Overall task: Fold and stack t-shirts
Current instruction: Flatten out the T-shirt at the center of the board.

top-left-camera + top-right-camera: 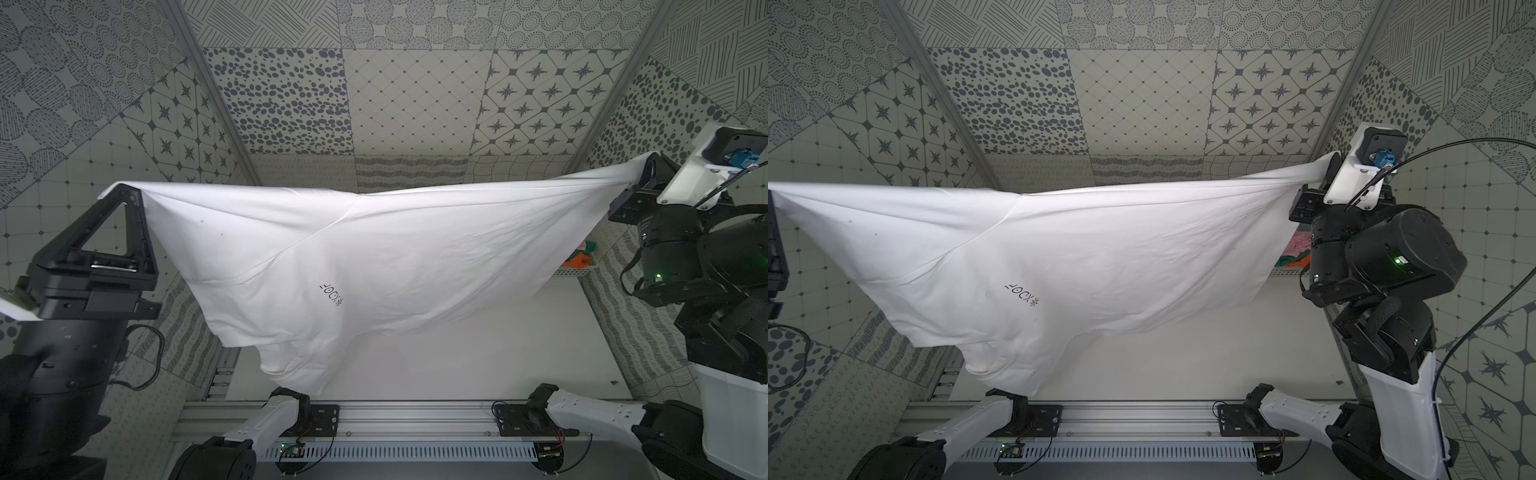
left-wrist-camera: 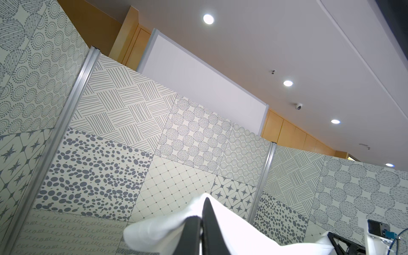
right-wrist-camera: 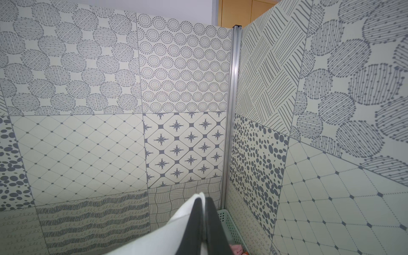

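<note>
A white t-shirt (image 1: 395, 249) with small grey lettering (image 1: 332, 295) hangs spread in the air over the table, seen in both top views (image 1: 1121, 249). My left gripper (image 1: 124, 189) is shut on its left corner. My right gripper (image 1: 652, 162) is shut on its right corner, up near the back right. The top edge is pulled taut between them and the lower part sags toward the front left. In the left wrist view the gripper (image 2: 204, 213) pinches white cloth (image 2: 159, 231). The right wrist view shows the same: gripper (image 3: 204, 204), cloth (image 3: 167, 234).
A mint-green perforated basket (image 3: 229, 223) stands in the back right corner, holding pink (image 1: 1300, 245), green and orange (image 1: 579, 259) t-shirts. The white table (image 1: 478, 357) lies under the hanging shirt. Patterned walls enclose three sides. The arms' mounting rail (image 1: 415, 415) runs along the front.
</note>
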{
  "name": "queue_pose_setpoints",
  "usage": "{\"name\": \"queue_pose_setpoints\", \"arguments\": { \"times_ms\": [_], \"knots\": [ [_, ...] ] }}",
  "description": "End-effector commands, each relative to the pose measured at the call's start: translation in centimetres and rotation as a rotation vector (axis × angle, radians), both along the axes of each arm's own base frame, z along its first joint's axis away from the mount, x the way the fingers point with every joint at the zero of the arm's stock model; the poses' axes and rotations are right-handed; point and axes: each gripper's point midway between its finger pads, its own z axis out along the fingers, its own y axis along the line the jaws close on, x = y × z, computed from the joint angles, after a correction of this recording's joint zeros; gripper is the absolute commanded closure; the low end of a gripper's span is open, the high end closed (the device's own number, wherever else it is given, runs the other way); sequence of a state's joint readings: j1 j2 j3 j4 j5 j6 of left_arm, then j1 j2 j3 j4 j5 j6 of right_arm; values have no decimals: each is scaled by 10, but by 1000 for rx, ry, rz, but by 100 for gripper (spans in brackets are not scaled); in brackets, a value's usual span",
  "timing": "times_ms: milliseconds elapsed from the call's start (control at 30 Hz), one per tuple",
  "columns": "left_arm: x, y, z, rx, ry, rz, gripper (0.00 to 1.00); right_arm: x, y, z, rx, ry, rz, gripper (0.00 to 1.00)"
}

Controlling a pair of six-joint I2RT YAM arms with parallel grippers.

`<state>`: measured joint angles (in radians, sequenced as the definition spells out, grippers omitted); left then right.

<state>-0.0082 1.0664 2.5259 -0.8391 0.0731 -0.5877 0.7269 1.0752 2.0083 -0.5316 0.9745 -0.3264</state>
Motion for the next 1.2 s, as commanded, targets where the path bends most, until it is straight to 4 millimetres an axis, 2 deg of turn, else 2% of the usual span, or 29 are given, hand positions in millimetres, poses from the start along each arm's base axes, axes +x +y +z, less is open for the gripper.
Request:
{"name": "queue_pose_setpoints", "arguments": {
  "times_ms": [0,133,300,467,633,900,1067,1167],
  "knots": [
    [-35,10,16,-11,-115,16,100,-20,-19,11,104,-78,-3,100],
    [-52,15,16,-25,-138,-19,100,-37,-35,14,145,-107,3,100],
    [-69,24,12,-49,-152,-45,100,-46,-41,11,162,-114,19,100],
    [-62,36,-7,-41,-72,33,100,-39,-35,-1,130,-78,17,100],
    [-35,46,-32,11,51,149,100,-17,-20,-19,22,11,-30,100],
    [8,43,-58,96,201,211,100,8,-4,-46,-157,143,-109,100],
    [53,34,-88,139,312,212,100,46,27,-91,-361,293,-151,100],
    [84,31,-117,179,404,231,100,71,48,-126,-478,362,-170,100]
  ]
}}
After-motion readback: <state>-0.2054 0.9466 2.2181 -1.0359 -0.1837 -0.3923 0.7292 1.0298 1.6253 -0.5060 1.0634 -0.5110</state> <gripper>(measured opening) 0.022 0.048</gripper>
